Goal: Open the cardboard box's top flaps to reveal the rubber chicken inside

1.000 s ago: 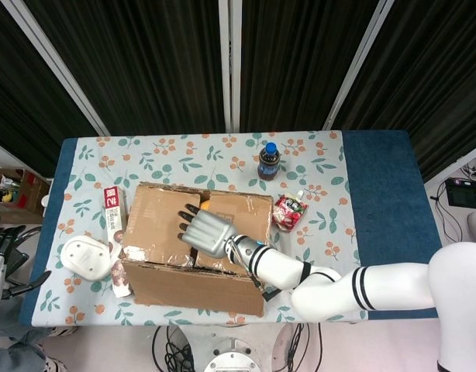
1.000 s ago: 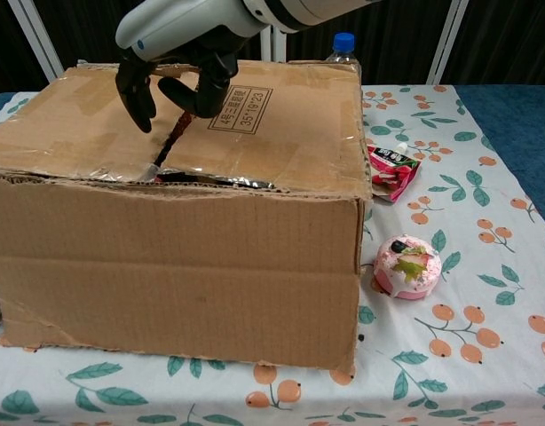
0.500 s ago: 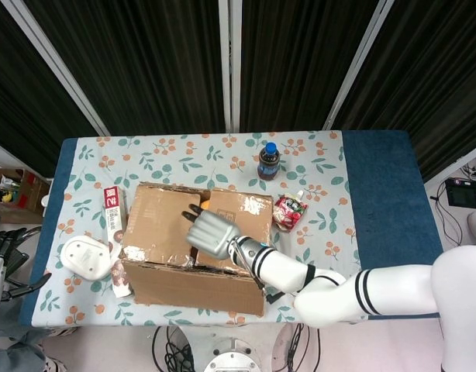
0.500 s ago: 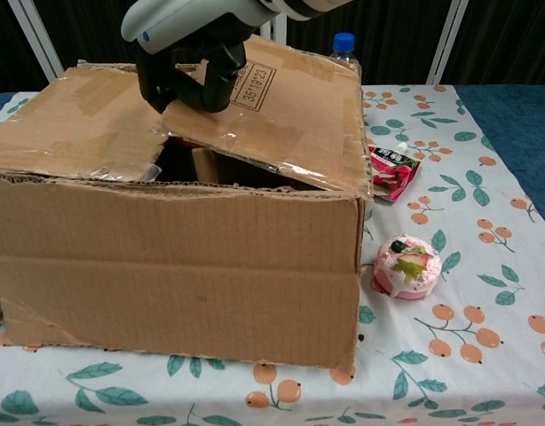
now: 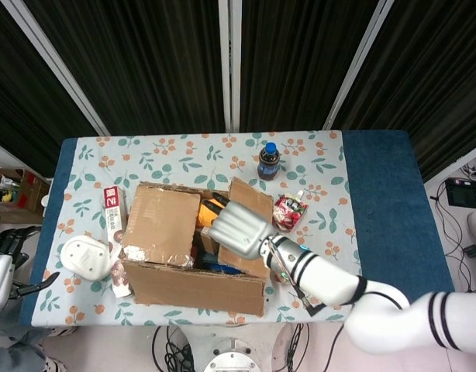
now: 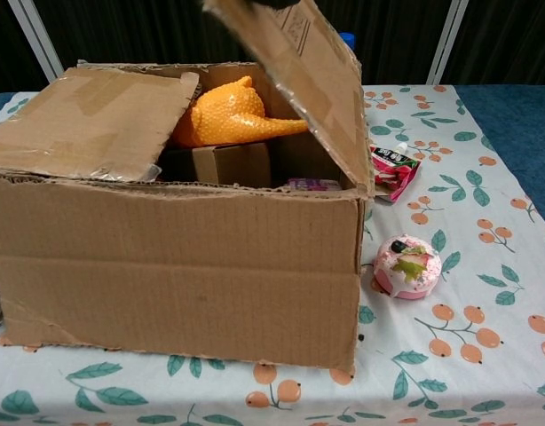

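Observation:
The cardboard box stands in the middle of the table. Its left top flap lies flat. Its right flap is lifted steeply, and my right hand grips its free edge from above. In the chest view only dark fingertips show at the top edge. The orange rubber chicken shows in the gap, lying on a small inner carton. My left hand hangs off the table's left edge, holding nothing, fingers apart.
A dark bottle with a blue cap stands behind the box. A red snack packet and a pink round cake lie to its right. A white round object and a long box lie to its left.
My right hand has pulled the right flap up and over to the right, from flat to steeply raised. The chicken inside has come into view. The left flap has not moved.

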Robot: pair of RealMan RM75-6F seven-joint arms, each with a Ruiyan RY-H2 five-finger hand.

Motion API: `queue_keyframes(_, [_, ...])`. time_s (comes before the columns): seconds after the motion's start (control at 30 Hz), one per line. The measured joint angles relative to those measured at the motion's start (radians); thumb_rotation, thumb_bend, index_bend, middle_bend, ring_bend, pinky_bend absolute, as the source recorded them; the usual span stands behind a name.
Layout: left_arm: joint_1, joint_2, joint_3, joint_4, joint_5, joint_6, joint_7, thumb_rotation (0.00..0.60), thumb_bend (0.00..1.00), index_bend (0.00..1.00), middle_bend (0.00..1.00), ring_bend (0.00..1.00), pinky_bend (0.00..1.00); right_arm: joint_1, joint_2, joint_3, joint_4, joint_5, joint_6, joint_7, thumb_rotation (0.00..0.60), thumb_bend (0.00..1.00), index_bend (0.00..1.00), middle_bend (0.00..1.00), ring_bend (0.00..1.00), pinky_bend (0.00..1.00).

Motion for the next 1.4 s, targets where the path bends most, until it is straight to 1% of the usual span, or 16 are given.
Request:
queue_keyframes(0.17, [-0.007, -0.001, 0.002, -0.019, 0.005, -0.009, 0.014, 0.341, 0.11, 0.16, 0.19, 0.15, 0.24, -0.132, 0.169, -0.003, -0.096, -0.165, 0.011, 0.073, 0.600, 0.83, 0.60, 0.41, 0.00, 0.00])
queue_keyframes(0.23, [-0.009, 0.001, 0.003, -0.028, 0.011, -0.009, 0.025, 0.340, 0.11, 0.16, 0.19, 0.15, 0.24, -0.187, 0.204, -0.002, -0.110, -0.244, 0.016, 0.112, 0.600, 0.83, 0.57, 0.37, 0.00, 0.00])
queue_keyframes(0.3, [-0.010, 0.004, 0.003, -0.038, 0.015, -0.007, 0.037, 0.341, 0.11, 0.16, 0.19, 0.15, 0.24, -0.257, 0.237, -0.003, -0.120, -0.355, 0.030, 0.168, 0.600, 0.83, 0.54, 0.33, 0.00, 0.00])
queue_keyframes(0.43, [-0.012, 0.009, 0.004, -0.056, 0.017, -0.007, 0.053, 0.341, 0.11, 0.16, 0.19, 0.15, 0.24, -0.411, 0.296, -0.021, -0.130, -0.610, 0.091, 0.288, 0.600, 0.83, 0.50, 0.33, 0.00, 0.00])
queue_keyframes(0.53, [-0.015, 0.013, 0.004, -0.069, 0.018, -0.009, 0.062, 0.344, 0.11, 0.16, 0.19, 0.15, 0.24, -0.548, 0.334, -0.055, -0.120, -0.825, 0.162, 0.393, 0.600, 0.82, 0.44, 0.30, 0.00, 0.00])
queue_keyframes(0.57, [-0.015, 0.014, 0.004, -0.073, 0.020, -0.009, 0.066, 0.345, 0.11, 0.16, 0.19, 0.15, 0.24, -0.605, 0.345, -0.071, -0.107, -0.910, 0.198, 0.441, 0.600, 0.82, 0.42, 0.29, 0.00, 0.00])
queue_keyframes(0.67, [-0.018, 0.018, 0.005, -0.085, 0.027, -0.009, 0.078, 0.342, 0.11, 0.16, 0.19, 0.15, 0.24, -0.751, 0.362, -0.110, -0.051, -1.096, 0.323, 0.566, 0.600, 0.81, 0.33, 0.25, 0.00, 0.00])
queue_keyframes(0.77, [-0.020, 0.021, 0.006, -0.098, 0.031, -0.009, 0.088, 0.344, 0.11, 0.16, 0.19, 0.15, 0.24, -0.859, 0.372, -0.140, 0.025, -1.207, 0.480, 0.667, 0.600, 0.81, 0.23, 0.22, 0.00, 0.00])
queue_keyframes(0.83, [-0.022, 0.022, 0.006, -0.104, 0.031, -0.011, 0.090, 0.343, 0.11, 0.16, 0.19, 0.15, 0.24, -0.917, 0.377, -0.155, 0.074, -1.250, 0.575, 0.717, 0.600, 0.81, 0.15, 0.20, 0.00, 0.00])
queue_keyframes(0.9, [-0.025, 0.019, 0.004, -0.108, 0.030, -0.014, 0.092, 0.341, 0.11, 0.16, 0.19, 0.15, 0.24, -0.984, 0.384, -0.166, 0.129, -1.289, 0.668, 0.771, 0.600, 0.81, 0.10, 0.18, 0.00, 0.00])
queue_keyframes(0.97, [-0.028, 0.015, 0.003, -0.108, 0.030, -0.016, 0.096, 0.344, 0.11, 0.16, 0.19, 0.15, 0.24, -1.037, 0.390, -0.168, 0.174, -1.313, 0.726, 0.819, 0.600, 0.81, 0.08, 0.17, 0.00, 0.00])
queue_keyframes(1.03, [-0.030, 0.009, 0.003, -0.109, 0.032, -0.016, 0.099, 0.344, 0.11, 0.16, 0.19, 0.15, 0.24, -1.054, 0.391, -0.162, 0.186, -1.317, 0.741, 0.834, 0.600, 0.80, 0.06, 0.15, 0.00, 0.00])
queue_keyframes(1.13, [-0.028, 0.003, 0.004, -0.105, 0.035, -0.010, 0.103, 0.343, 0.11, 0.16, 0.19, 0.15, 0.24, -1.043, 0.390, -0.136, 0.171, -1.308, 0.716, 0.818, 0.600, 0.80, 0.05, 0.13, 0.00, 0.00])
queue_keyframes(1.2, [-0.026, 0.001, 0.004, -0.101, 0.036, -0.005, 0.099, 0.341, 0.11, 0.16, 0.19, 0.15, 0.24, -1.022, 0.389, -0.111, 0.149, -1.292, 0.675, 0.797, 0.600, 0.80, 0.04, 0.12, 0.00, 0.00])
queue_keyframes(1.33, [-0.018, 0.000, 0.003, -0.091, 0.037, 0.013, 0.083, 0.340, 0.11, 0.16, 0.19, 0.15, 0.24, -0.963, 0.369, -0.053, 0.100, -1.235, 0.563, 0.736, 0.600, 0.80, 0.01, 0.09, 0.00, 0.00])
queue_keyframes(1.4, [-0.017, 0.003, 0.000, -0.089, 0.040, 0.021, 0.075, 0.339, 0.11, 0.16, 0.19, 0.15, 0.24, -0.928, 0.347, -0.018, 0.075, -1.183, 0.496, 0.690, 0.600, 0.79, 0.00, 0.06, 0.00, 0.00])
